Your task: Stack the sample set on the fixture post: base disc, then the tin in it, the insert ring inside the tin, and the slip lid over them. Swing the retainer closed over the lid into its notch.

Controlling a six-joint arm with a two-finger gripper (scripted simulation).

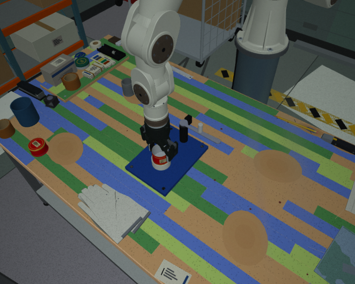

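My gripper hangs straight down over the middle of the blue fixture plate. It is open and holds nothing. Under it stands the stack: a white base and a red-labelled tin with its top open, between my open fingers. The insert ring stands on the table at the back, left of the arm. The grey retainer arm lies swung out behind the plate, pointing away from the stack. Its black pivot post stands at the plate's back edge, with a small black notch block behind it.
A dark blue cup stands at the left end, with a tape roll and a red tin near it. A tray of small boxes sits at the back left. White gloves lie at the front edge.
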